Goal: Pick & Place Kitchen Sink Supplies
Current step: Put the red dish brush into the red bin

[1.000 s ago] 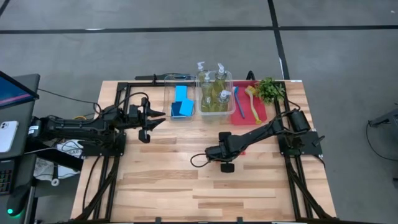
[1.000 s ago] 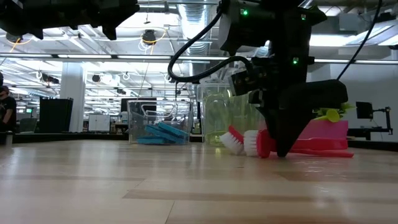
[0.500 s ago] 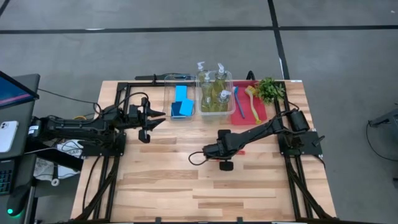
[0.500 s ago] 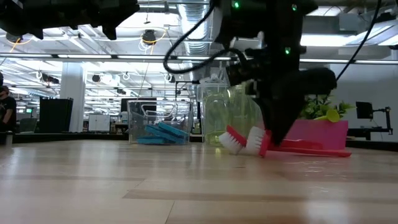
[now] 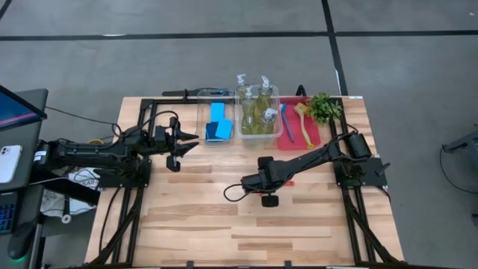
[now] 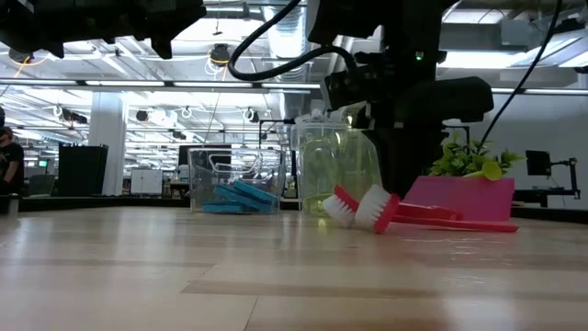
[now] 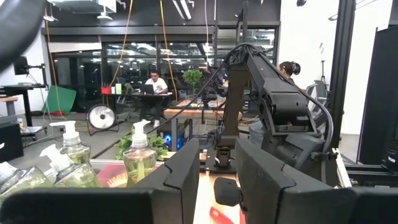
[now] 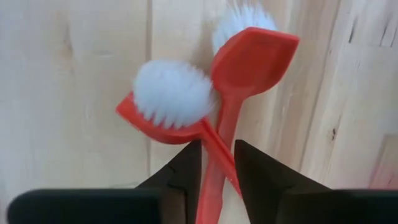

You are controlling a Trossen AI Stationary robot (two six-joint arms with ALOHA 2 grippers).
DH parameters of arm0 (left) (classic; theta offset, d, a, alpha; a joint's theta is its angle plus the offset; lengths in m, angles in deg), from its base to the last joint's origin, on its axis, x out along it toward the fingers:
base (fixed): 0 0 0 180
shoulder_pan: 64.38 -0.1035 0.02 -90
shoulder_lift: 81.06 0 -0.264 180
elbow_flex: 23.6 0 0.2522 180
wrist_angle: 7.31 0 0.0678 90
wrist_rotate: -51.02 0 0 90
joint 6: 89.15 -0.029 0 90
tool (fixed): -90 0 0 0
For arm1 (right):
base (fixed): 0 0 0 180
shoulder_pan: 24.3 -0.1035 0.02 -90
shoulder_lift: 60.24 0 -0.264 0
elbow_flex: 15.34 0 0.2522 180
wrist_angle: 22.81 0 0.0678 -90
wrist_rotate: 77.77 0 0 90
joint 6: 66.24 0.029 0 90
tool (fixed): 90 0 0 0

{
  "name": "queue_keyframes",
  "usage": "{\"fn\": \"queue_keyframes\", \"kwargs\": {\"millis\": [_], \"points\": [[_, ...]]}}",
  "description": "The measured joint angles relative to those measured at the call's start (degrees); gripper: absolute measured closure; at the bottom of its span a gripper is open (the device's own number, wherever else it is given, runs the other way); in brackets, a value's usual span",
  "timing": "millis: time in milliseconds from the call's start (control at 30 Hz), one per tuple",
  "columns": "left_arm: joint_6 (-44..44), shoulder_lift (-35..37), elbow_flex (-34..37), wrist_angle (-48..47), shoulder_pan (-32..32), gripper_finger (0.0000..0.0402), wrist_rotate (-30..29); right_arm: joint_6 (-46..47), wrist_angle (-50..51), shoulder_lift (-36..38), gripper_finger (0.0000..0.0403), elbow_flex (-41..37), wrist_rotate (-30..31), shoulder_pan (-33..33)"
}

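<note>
Fingers of the right gripper (image 8: pixel 217 165) seem clamped on two crossed red brushes (image 8: pixel 205 99); one could slip free.

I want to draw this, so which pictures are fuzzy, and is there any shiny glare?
Right wrist view: the two red brushes look soft and fuzzy, and so do the right gripper's dark fingers. Low view: the near table is blurred, and ceiling lights glare overhead. High view: even light, faint shadows.
</note>
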Motion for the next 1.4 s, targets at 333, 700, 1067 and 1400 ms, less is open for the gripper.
{"fn": "queue_keyframes", "kwargs": {"millis": [333, 700, 1067, 1400], "points": [[0.00, 0.00, 0.00, 0.00, 0.00, 0.0297, 0.00, 1.35, -0.02, 0.02, 0.0331, 0.00, 0.00, 0.00], [0.00, 0.00, 0.00, 0.00, 0.00, 0.0297, 0.00, 1.49, -2.12, 0.02, 0.0331, -0.02, 0.02, 0.00], [0.00, 0.00, 0.00, 0.00, 0.00, 0.0297, 0.00, 2.12, -1.72, 0.02, 0.0330, -0.02, 2.73, 0.00], [0.00, 0.00, 0.00, 0.00, -0.02, 0.0297, 0.00, 7.54, 5.41, 0.07, 0.0330, -0.02, 3.35, -0.13]]}}
